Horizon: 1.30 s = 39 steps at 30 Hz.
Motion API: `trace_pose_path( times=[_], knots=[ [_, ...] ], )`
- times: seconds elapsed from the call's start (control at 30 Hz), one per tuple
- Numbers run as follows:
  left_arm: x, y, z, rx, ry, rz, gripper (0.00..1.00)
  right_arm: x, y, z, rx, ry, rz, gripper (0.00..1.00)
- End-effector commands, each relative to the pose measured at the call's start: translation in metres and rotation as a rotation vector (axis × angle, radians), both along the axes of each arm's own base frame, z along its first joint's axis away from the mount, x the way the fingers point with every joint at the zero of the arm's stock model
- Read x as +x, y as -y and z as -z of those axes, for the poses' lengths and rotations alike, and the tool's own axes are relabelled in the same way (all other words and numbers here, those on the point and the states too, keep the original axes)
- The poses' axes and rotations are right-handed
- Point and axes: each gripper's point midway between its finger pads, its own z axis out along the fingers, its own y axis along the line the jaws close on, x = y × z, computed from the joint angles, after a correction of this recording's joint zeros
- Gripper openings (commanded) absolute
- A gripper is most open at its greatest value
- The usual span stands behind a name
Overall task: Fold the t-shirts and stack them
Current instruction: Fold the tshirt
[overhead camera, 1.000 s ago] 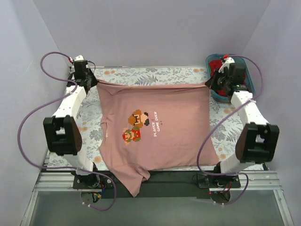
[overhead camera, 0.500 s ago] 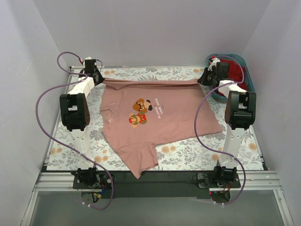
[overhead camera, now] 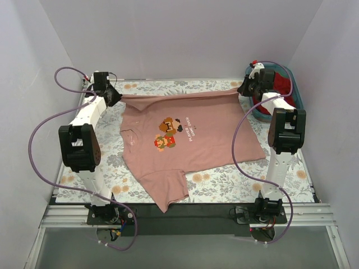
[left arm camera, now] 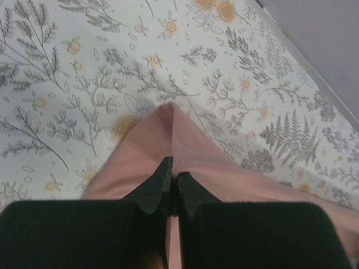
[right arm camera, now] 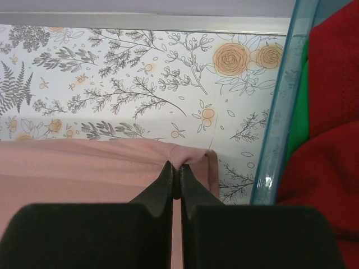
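A salmon-pink t-shirt (overhead camera: pixel 190 143) with a pixel print and white lettering lies spread over the floral cloth, its far edge stretched taut between both arms. My left gripper (overhead camera: pixel 116 96) is shut on the far left corner of the pink cloth (left arm camera: pixel 168 134). My right gripper (overhead camera: pixel 242 89) is shut on the far right corner, where the pink hem (right arm camera: pixel 190 154) bunches at the fingertips. A bright red t-shirt (overhead camera: pixel 277 84) is heaped in the teal tub (right arm camera: pixel 277 140) at the back right.
A grey-and-orange floral cloth (overhead camera: pixel 224 182) covers the table. The teal tub's wall (overhead camera: pixel 297 95) stands just right of my right gripper. Purple cables loop beside both arms. White walls close in at the back and both sides.
The right arm has reached toward the back, dragging the pink shirt's far edge with it; the shirt now lies flatter and further back. Over the last half second the left arm shifted.
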Motion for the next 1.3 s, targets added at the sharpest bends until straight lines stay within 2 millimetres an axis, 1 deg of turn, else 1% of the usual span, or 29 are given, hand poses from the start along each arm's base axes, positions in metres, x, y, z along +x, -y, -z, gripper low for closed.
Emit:
trace_pose_path(
  times=[0.0,0.07,0.1,0.17,0.2,0.33,0.4,0.43,0.47,0.5,0.67,0.73,0.77,0.8,0.87,0.9,1.0,1.03,1.1,1.13,1.2,1.23,1.27],
  knots=[
    [-0.031,0.006,-0.021,-0.112,-0.001,-0.050,0.00,0.007,0.014,-0.025,-0.062,0.077,0.023,0.01],
    [-0.042,0.014,-0.019,-0.162,-0.014,-0.046,0.00,0.005,0.015,-0.025,-0.070,0.072,0.026,0.01],
    [-0.053,0.023,-0.019,-0.208,-0.023,-0.036,0.00,0.003,0.016,-0.023,-0.077,0.067,0.023,0.01],
    [-0.062,0.030,-0.019,-0.247,-0.023,-0.021,0.00,0.001,0.017,-0.023,-0.084,0.064,0.024,0.01],
    [-0.071,0.031,-0.018,-0.260,-0.027,-0.032,0.00,0.000,0.018,-0.022,-0.089,0.061,0.025,0.01],
    [-0.088,0.033,-0.015,-0.289,-0.042,-0.057,0.00,-0.004,0.019,-0.021,-0.097,0.050,0.030,0.01],
    [-0.094,0.036,-0.018,-0.314,-0.039,-0.064,0.00,-0.007,0.020,-0.021,-0.098,0.046,0.033,0.01],
    [-0.097,0.039,-0.024,-0.335,-0.027,-0.064,0.00,-0.009,0.020,-0.021,-0.098,0.043,0.033,0.01],
    [-0.101,0.040,-0.022,-0.345,-0.033,-0.064,0.00,-0.010,0.020,-0.024,-0.100,0.046,0.037,0.01],
    [-0.103,0.042,-0.024,-0.351,-0.029,-0.061,0.00,-0.012,0.021,-0.021,-0.102,0.040,0.039,0.01],
    [-0.117,0.051,-0.033,-0.405,-0.021,-0.048,0.00,-0.018,0.023,-0.022,-0.108,0.030,0.051,0.01],
    [-0.124,0.055,-0.028,-0.432,-0.037,-0.050,0.00,-0.020,0.023,-0.018,-0.108,0.020,0.053,0.01],
    [-0.127,0.059,-0.032,-0.463,-0.034,-0.043,0.00,-0.021,0.023,-0.018,-0.108,0.018,0.055,0.01],
    [-0.133,0.062,-0.026,-0.481,-0.048,-0.045,0.00,-0.022,0.023,-0.016,-0.105,0.011,0.056,0.01],
    [-0.139,0.066,-0.025,-0.512,-0.049,-0.044,0.00,-0.023,0.023,-0.015,-0.104,0.008,0.055,0.01],
    [-0.146,0.067,-0.022,-0.515,-0.054,-0.050,0.00,-0.024,0.023,-0.014,-0.102,0.004,0.056,0.01],
    [-0.154,0.065,-0.020,-0.522,-0.051,-0.073,0.00,-0.026,0.022,-0.012,-0.099,-0.001,0.052,0.01],
    [-0.161,0.066,-0.017,-0.526,-0.056,-0.079,0.00,-0.027,0.022,-0.010,-0.097,-0.008,0.053,0.01],
    [-0.165,0.066,-0.012,-0.533,-0.060,-0.087,0.00,-0.030,0.021,-0.004,-0.090,-0.023,0.053,0.01],
    [-0.173,0.068,-0.004,-0.544,-0.077,-0.091,0.00,-0.031,0.020,-0.001,-0.084,-0.030,0.052,0.01],
    [-0.178,0.071,0.003,-0.561,-0.086,-0.088,0.00,-0.034,0.019,0.002,-0.076,-0.042,0.055,0.02],
    [-0.185,0.075,0.012,-0.579,-0.111,-0.087,0.00,-0.034,0.019,0.004,-0.075,-0.046,0.057,0.03],
    [-0.188,0.076,0.018,-0.587,-0.123,-0.089,0.00,-0.035,0.019,0.006,-0.069,-0.053,0.063,0.03]
  ],
)
